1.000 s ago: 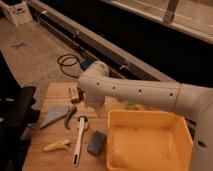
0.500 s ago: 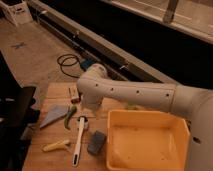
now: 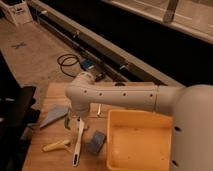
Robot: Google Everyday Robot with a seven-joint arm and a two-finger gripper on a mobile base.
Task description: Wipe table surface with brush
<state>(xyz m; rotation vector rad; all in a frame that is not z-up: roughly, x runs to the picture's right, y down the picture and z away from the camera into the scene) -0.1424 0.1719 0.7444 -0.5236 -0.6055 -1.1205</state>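
Here, my gripper (image 3: 80, 118) hangs over the upper end of the brush (image 3: 78, 142), jaws spread wide, clasping nothing. The brush lies flat on the table surface (image 3: 56, 94), between the yellow-handled tool (image 3: 56, 145) and the blue-grey block (image 3: 96, 141), darker end toward the near edge. It is probably light, stiff and slightly slick. I would pinch across the pale shaft, near its top.
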